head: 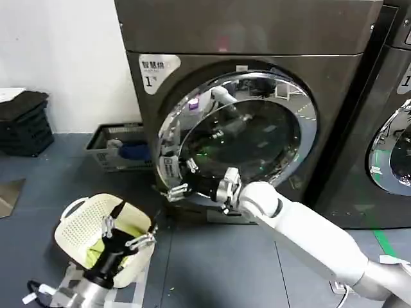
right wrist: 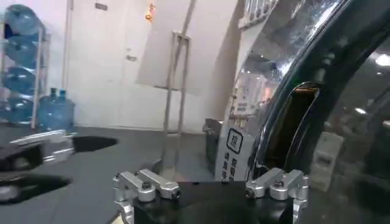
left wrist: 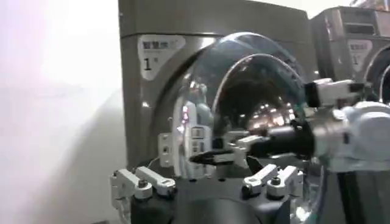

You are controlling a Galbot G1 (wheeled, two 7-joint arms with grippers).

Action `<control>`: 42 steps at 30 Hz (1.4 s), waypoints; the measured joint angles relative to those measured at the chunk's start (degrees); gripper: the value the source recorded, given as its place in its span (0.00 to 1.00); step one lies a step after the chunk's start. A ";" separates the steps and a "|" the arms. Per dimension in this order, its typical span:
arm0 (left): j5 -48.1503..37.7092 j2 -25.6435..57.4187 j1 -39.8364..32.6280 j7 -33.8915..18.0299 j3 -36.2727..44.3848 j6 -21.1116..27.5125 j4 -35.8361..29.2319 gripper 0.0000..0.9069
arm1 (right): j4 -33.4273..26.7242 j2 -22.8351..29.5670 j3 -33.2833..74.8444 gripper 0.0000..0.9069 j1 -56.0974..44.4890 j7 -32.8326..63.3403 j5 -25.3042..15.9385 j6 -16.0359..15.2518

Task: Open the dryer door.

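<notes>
Right arm at the dryer door's lower left rim, door slightly ajar.

Head view: the right end effector (head: 182,178) reaches the lower left edge of the dryer door (head: 257,131) on the dryer (head: 257,38), fingers spread around the chrome rim; the left end effector (head: 128,234) hangs low at near left over a cream basket (head: 83,224), fingers apart. Left wrist view: the door (left wrist: 244,97) stands swung out a little from the machine front, the right end effector (left wrist: 222,157) at its edge. Right wrist view: chrome ring (right wrist: 292,67) close ahead, with a small sticker (right wrist: 234,152) on it.
</notes>
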 joint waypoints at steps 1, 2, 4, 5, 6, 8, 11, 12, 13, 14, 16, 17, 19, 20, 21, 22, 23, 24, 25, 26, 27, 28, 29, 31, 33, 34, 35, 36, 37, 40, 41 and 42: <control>-0.40 0.33 -0.15 0.13 -0.58 0.10 0.15 1.00 | 0.67 -0.47 0.17 1.00 -0.37 -0.18 0.05 0.05; -0.93 0.55 -0.31 0.30 -1.00 0.18 0.26 1.00 | 1.17 -0.86 0.35 1.00 -0.68 -0.38 0.10 0.05; -2.22 1.13 -0.76 0.44 -2.21 0.44 0.71 1.00 | 2.49 -1.89 0.97 1.00 -1.53 -1.25 0.11 0.05; -2.92 1.41 -1.05 0.77 -2.86 0.46 0.99 1.00 | 3.16 -2.34 1.18 1.00 -1.90 -1.61 0.11 0.05; -3.47 1.70 -1.44 1.10 -3.66 0.44 1.45 1.00 | 3.69 -2.75 1.42 1.00 -2.24 -2.00 0.11 0.05; -4.24 2.41 -2.07 1.41 -5.03 0.44 2.05 1.00 | 5.01 -3.74 2.12 1.00 -3.13 -2.89 0.14 0.05; -5.70 4.17 -3.36 1.65 -6.59 0.85 3.37 1.00 | 7.00 -5.35 3.29 1.00 -4.49 -4.43 0.13 0.16; -6.30 4.85 -3.86 1.74 -6.78 1.24 3.86 1.00 | 7.61 -5.87 3.71 1.00 -4.96 -4.85 0.09 0.35; -6.67 5.52 -4.37 1.76 -6.97 1.56 4.33 1.00 | 8.39 -6.46 4.20 1.00 -5.50 -5.32 0.09 0.41; -7.24 6.32 -5.03 1.86 -6.99 1.93 4.74 1.00 | 8.92 -6.90 4.55 1.00 -5.89 -5.79 0.08 0.46; -7.98 7.73 -6.39 1.85 -6.97 2.58 5.83 1.00 | 9.99 -7.93 5.44 1.00 -6.73 -6.85 0.06 0.54; -8.46 8.47 -7.23 1.85 -6.79 2.90 6.44 1.00 | 10.44 -8.40 5.85 1.00 -7.11 -7.47 0.05 0.54; -8.65 9.91 -8.87 1.86 -6.26 3.08 7.66 1.00 | 11.28 -9.27 6.70 1.00 -7.80 -8.89 0.04 0.55; -8.38 10.65 -9.83 1.91 -5.86 3.06 8.37 1.00 | 11.60 -9.64 7.05 1.00 -8.12 -9.49 0.03 0.62; -8.18 11.34 -10.67 1.94 -5.42 3.06 9.05 1.00 | 11.97 -10.06 7.45 1.00 -8.47 -10.23 0.03 0.72; -8.07 12.01 -11.48 2.00 -4.94 3.06 9.60 1.00 | 12.29 -10.46 7.90 1.00 -8.85 -10.93 0.01 0.77; -7.95 12.70 -12.38 2.07 -4.41 3.05 10.25 1.00 | 12.61 -10.79 8.26 1.00 -9.18 -11.40 0.00 0.81; -7.82 13.36 -13.22 2.13 -3.83 3.04 10.88 1.00 | 12.91 -11.13 8.66 1.00 -9.53 -11.90 -0.01 0.94; -7.77 13.97 -14.05 2.13 -3.25 3.04 11.48 1.00 | 13.14 -11.49 9.11 1.00 -9.93 -12.49 -0.06 1.14; -7.75 14.56 -14.83 2.18 -2.65 3.05 12.02 1.00 | 13.41 -11.85 9.54 1.00 -10.34 -13.09 -0.10 1.33; -7.75 15.29 -15.85 2.22 -1.94 3.07 12.79 1.00 | 13.59 -12.17 10.01 1.00 -10.73 -13.71 -0.11 1.45; -7.78 15.97 -16.83 2.23 -1.28 3.12 13.48 1.00 | 13.83 -12.63 10.66 1.00 -11.24 -14.71 -0.12 1.66; -7.81 16.59 -17.81 2.24 -0.55 3.16 14.09 1.00 | 14.00 -13.06 11.20 1.00 -11.71 -15.70 -0.13 1.89; -7.82 17.99 -20.08 2.33 1.17 3.28 15.76 1.00 | 14.32 -13.92 12.36 1.00 -12.65 -17.78 -0.13 2.35; -7.86 19.09 -22.29 2.66 3.07 3.34 17.03 1.00 | 14.65 -14.83 13.64 1.00 -13.79 -19.86 -0.16 2.85; -7.87 19.66 -23.33 2.81 4.01 3.34 17.70 1.00 | 14.76 -15.19 14.19 1.00 -14.28 -20.74 -0.16 3.17; -7.87 20.19 -24.24 2.98 4.95 3.35 18.12 1.00 | 14.82 -15.49 14.68 1.00 -14.68 -21.46 -0.17 3.39; -7.84 20.68 -25.23 3.04 5.99 3.34 18.64 1.00 | 14.91 -15.82 15.37 1.00 -15.21 -22.30 -0.17 3.61; -7.77 21.08 -26.03 3.04 6.89 3.34 19.11 1.00 | 14.99 -16.29 16.15 1.00 -15.79 -23.42 -0.15 3.78; -7.55 22.10 -28.62 3.07 10.30 3.34 20.52 1.00 | 15.11 -17.42 18.45 1.00 -17.78 -26.51 0.66 4.54; -7.49 22.30 -29.52 3.07 11.31 3.34 21.00 1.00 | 15.10 -17.82 19.41 1.00 -18.57 -27.67 1.16 4.76; -7.47 22.49 -30.50 3.13 12.42 3.34 21.47 1.00 | 15.07 -18.14 20.70 1.00 -19.26 -28.87 1.55 5.03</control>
